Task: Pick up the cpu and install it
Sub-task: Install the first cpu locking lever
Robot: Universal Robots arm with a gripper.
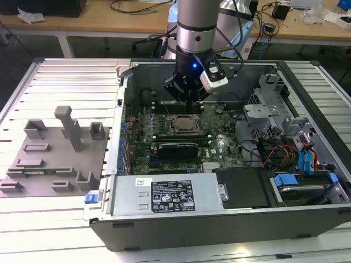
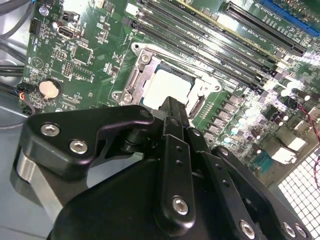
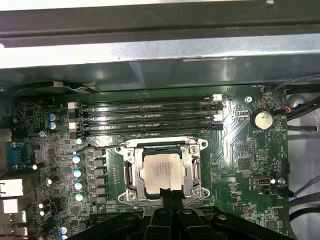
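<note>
The cpu [image 3: 161, 171] lies flat in its socket [image 3: 131, 172] on the motherboard [image 3: 240, 150], so the placing looks done. The claw [image 3: 167, 198] hovers at the cpu's edge, fingers pinched together, holding nothing. Any follow-up wants a light, square touch.

The cpu [image 3: 161, 171] lies flat in its metal-framed socket [image 3: 131, 174] on the green motherboard [image 3: 240, 160], between the memory slots [image 3: 145, 115] and the gripper [image 3: 168, 196], whose fingers are pressed together
</note>
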